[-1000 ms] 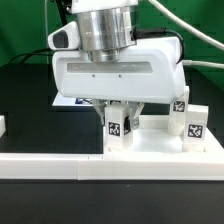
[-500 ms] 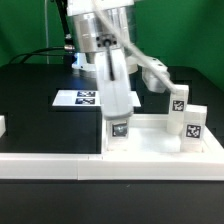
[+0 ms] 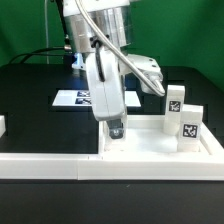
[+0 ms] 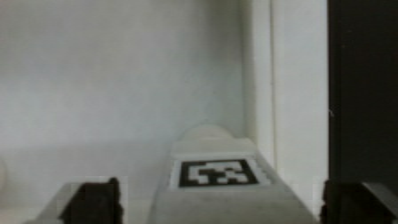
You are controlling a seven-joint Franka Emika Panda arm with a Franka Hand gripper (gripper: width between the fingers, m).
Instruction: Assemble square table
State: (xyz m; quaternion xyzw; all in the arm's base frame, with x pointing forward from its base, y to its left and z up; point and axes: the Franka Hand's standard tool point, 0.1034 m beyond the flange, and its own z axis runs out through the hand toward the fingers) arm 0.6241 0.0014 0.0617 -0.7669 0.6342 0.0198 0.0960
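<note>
Wrist view: leg post point(image 4: 217, 165) between pincer point(image 4: 222, 200) fingers.

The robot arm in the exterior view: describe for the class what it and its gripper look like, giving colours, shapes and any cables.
The arm is white with a ribbed silver-grey cylindrical section near the wrist. Its gripper is a white, smooth, boxy body that narrows downward to a darker grey tip. A pale cable arcs across the front of the arm. In the wrist view, the fingers appear as dark, blunt shapes. No markings can be made out on the arm.

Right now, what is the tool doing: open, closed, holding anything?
Tool: open, fingers either side of a tagged leg post without touching it.
</note>
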